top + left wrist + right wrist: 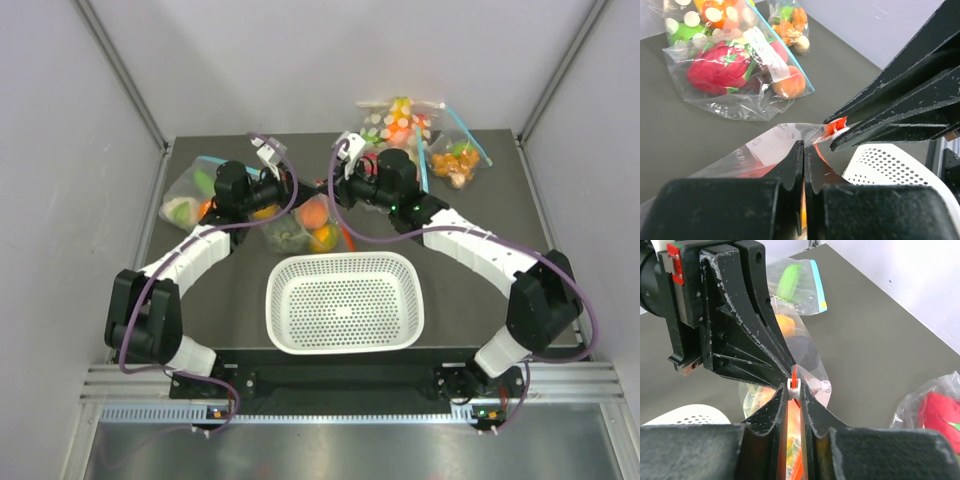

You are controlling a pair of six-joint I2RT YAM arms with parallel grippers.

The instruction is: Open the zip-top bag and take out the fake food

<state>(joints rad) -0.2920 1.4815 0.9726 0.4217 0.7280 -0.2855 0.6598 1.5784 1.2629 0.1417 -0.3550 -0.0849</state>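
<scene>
Mouth of zip-top bag (771, 146) sits pinched by left claw (804, 150) and right claw (794, 387).

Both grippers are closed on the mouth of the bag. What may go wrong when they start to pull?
1. The left gripper and right gripper each pinch only a thin edge of the zip-top bag by its red-orange zip strip, so the film may slip out.
2. The two grippers sit very close together; a pull may tear the plastic instead of parting the zip.
</scene>
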